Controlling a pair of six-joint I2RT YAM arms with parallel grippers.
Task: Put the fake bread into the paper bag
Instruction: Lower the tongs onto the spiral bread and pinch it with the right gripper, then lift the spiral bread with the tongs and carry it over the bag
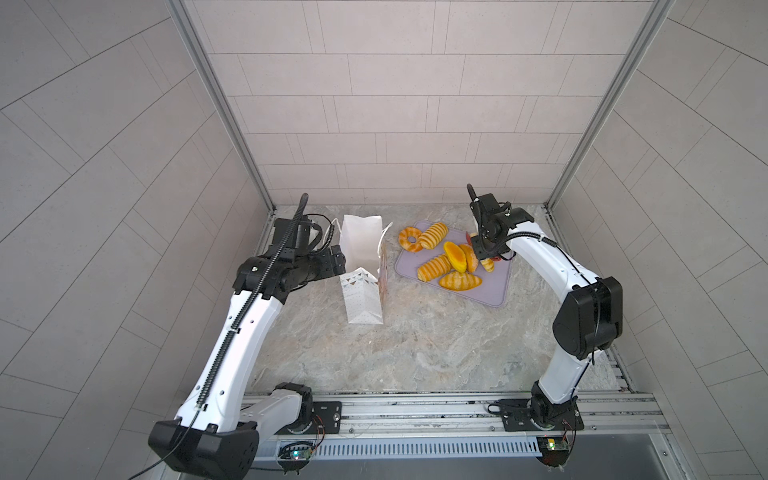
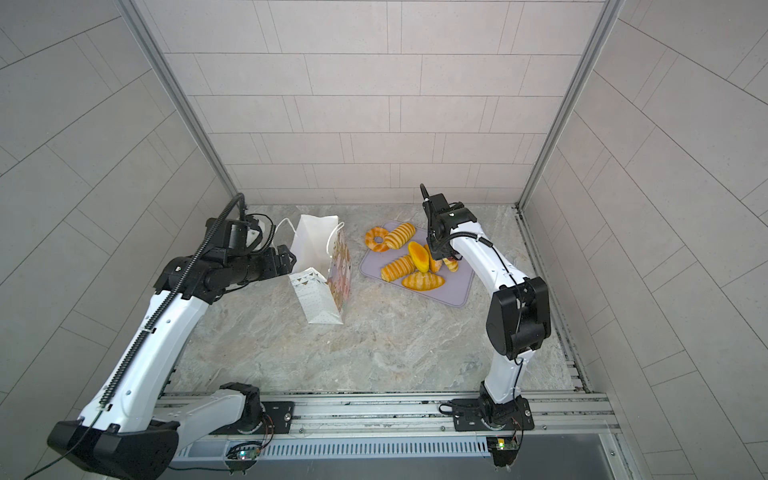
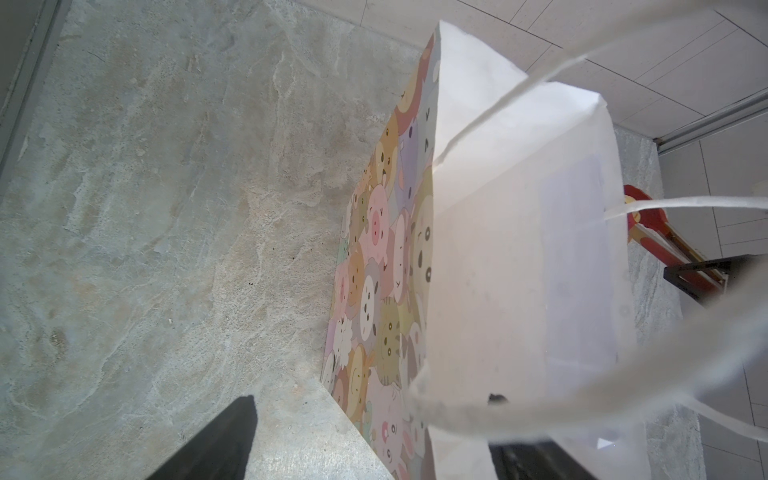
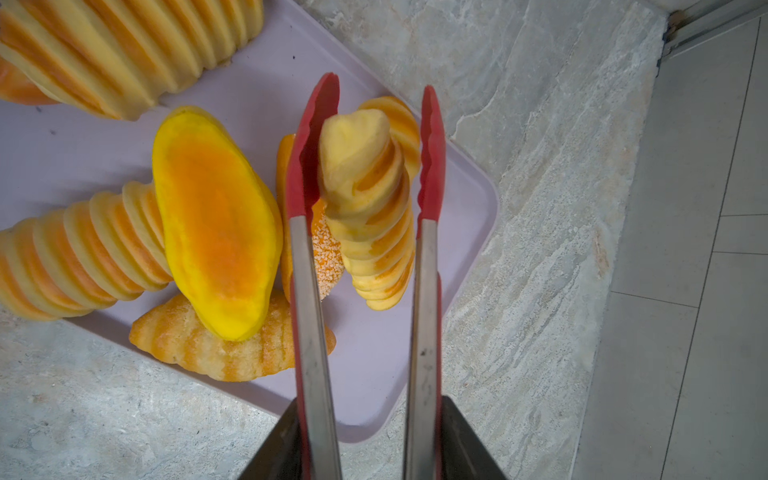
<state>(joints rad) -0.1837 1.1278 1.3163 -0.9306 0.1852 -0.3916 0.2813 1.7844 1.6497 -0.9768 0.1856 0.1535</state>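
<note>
The paper bag [image 1: 360, 245] [image 2: 312, 245] [image 3: 519, 257] stands upright, its mouth open. My left gripper [image 1: 337, 259] [image 2: 286, 258] [image 3: 374, 409] is open at the bag's left rim, with the wall between its fingers. The fake bread lies on the lilac tray [image 1: 492, 289] [image 4: 374, 386]: a ring [image 1: 410, 240], striped loaves [image 1: 433, 235], a smooth orange oval [image 1: 455, 257] [image 4: 216, 216]. My right gripper [image 1: 484, 248] [image 2: 439, 248] [image 4: 370, 415] is shut on red-tipped tongs [image 4: 307, 291]. The tong tips closely flank a small striped loaf [image 4: 365, 195].
The tray sits near the back right corner of the marble table [image 1: 415, 340]. A metal frame rail [image 1: 552, 232] and tiled walls close in the back and sides. The bag's string handles [image 3: 685, 203] hang loose in front of the left wrist camera.
</note>
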